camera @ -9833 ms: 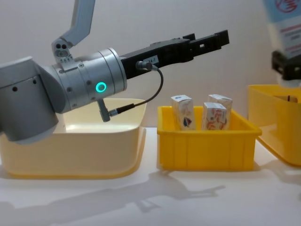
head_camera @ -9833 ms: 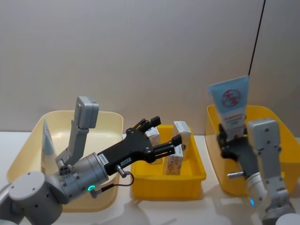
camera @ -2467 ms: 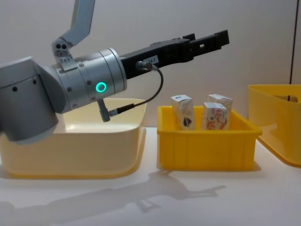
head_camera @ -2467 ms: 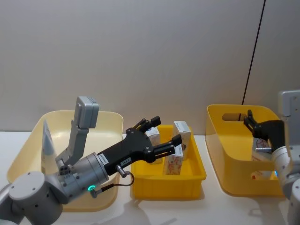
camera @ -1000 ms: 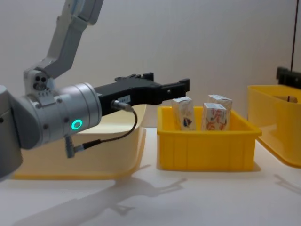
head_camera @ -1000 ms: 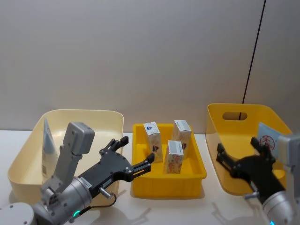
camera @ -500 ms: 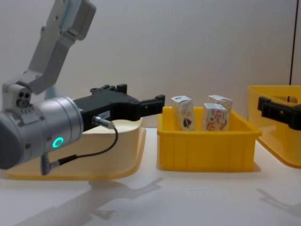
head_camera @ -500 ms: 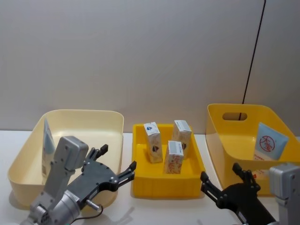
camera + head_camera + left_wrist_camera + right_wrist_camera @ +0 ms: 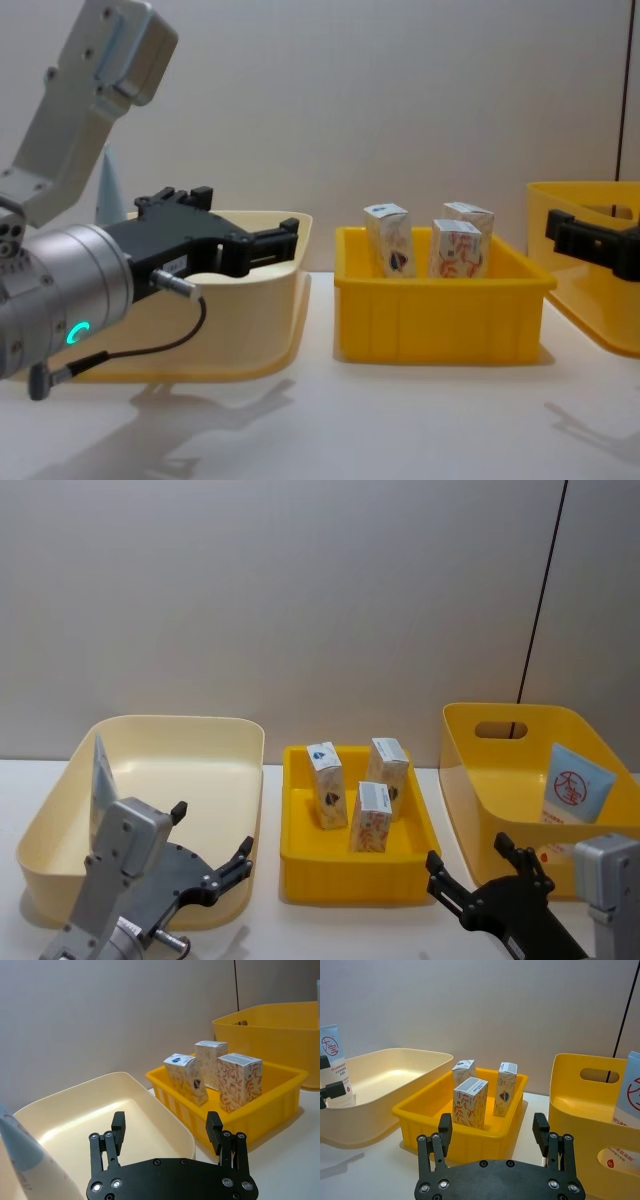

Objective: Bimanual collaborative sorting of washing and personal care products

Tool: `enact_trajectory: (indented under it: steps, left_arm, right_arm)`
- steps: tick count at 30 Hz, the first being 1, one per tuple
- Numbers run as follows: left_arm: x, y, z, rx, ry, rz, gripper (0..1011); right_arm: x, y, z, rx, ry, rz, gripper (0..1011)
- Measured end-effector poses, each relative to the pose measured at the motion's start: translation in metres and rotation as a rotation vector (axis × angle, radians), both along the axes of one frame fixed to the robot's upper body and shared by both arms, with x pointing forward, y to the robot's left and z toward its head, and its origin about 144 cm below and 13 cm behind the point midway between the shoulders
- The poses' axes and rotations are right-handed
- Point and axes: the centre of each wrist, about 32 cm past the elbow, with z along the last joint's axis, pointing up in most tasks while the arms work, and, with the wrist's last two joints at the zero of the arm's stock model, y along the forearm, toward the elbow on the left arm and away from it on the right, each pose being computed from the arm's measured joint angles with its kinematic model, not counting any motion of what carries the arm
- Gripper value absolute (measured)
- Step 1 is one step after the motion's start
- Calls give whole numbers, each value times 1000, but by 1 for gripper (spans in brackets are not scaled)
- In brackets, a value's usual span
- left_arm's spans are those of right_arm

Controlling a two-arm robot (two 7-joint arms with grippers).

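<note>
Three small white cartons (image 9: 326,785) (image 9: 457,248) stand upright in the middle yellow tray (image 9: 355,868). One light-blue tube (image 9: 575,785) leans inside the right yellow bin (image 9: 500,715). Another tube (image 9: 100,778) leans against the left wall of the cream bin (image 9: 170,724). My left gripper (image 9: 212,840) (image 9: 166,1120) hangs open and holding nothing at the cream bin's near right corner. My right gripper (image 9: 475,865) (image 9: 492,1122) is open and holding nothing in front of the gap between the tray and the yellow bin.
The three containers stand in a row on the white table (image 9: 400,420), against a plain grey wall. A dark cable (image 9: 540,590) runs down the wall behind the yellow bin.
The right gripper let go of the tube, which now leans in the yellow bin. Both arms have drawn back toward me; the left gripper left the space over the tray.
</note>
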Motion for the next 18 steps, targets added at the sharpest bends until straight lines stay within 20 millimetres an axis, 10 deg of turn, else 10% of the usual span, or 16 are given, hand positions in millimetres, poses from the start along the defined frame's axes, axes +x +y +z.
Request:
enact_trajectory:
  steps: [18]
  left_arm:
    - [-6,1,-1,15,-9,30,1004]
  right_arm:
    - [9,4,3,2,6,17,1001]
